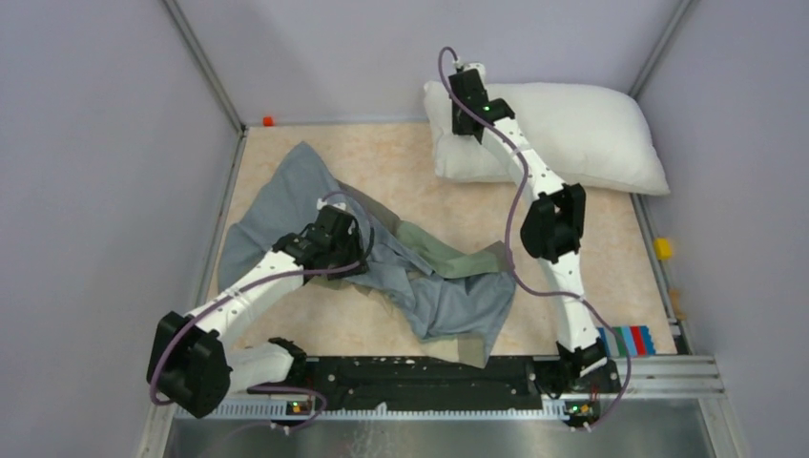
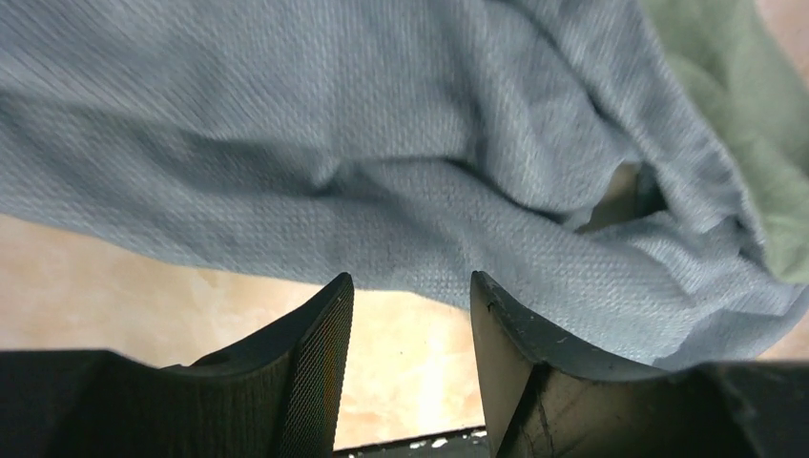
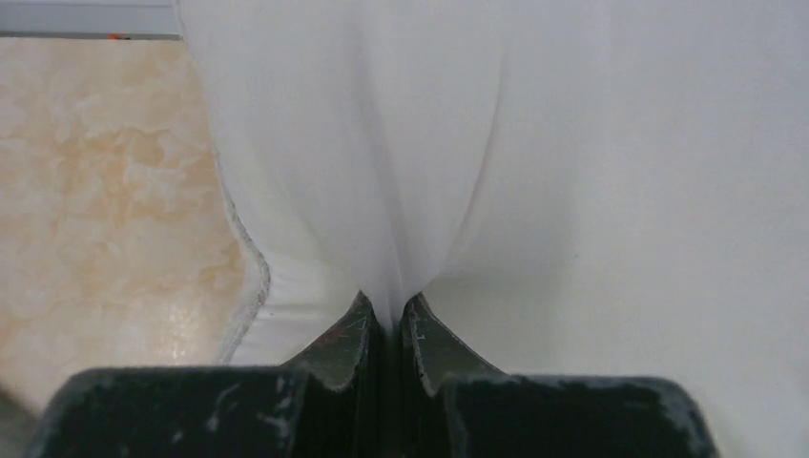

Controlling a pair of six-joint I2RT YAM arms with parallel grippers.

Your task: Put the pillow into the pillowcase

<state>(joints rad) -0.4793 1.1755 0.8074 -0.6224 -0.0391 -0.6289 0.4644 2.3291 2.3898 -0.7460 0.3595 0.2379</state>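
Observation:
The plump white pillow lies at the back right of the table. My right gripper stands over its left end. In the right wrist view this gripper is shut on a pinched fold of the pillow. The grey-blue pillowcase lies crumpled across the middle and left of the table, with a greenish fold showing. My left gripper hovers over it. In the left wrist view its fingers stand apart at the cloth's edge, with bare table between them.
Grey walls and a metal frame close in the table on three sides. A small orange piece sits at the back edge, a yellow block on the right rail, and a coloured strip near the right arm's base.

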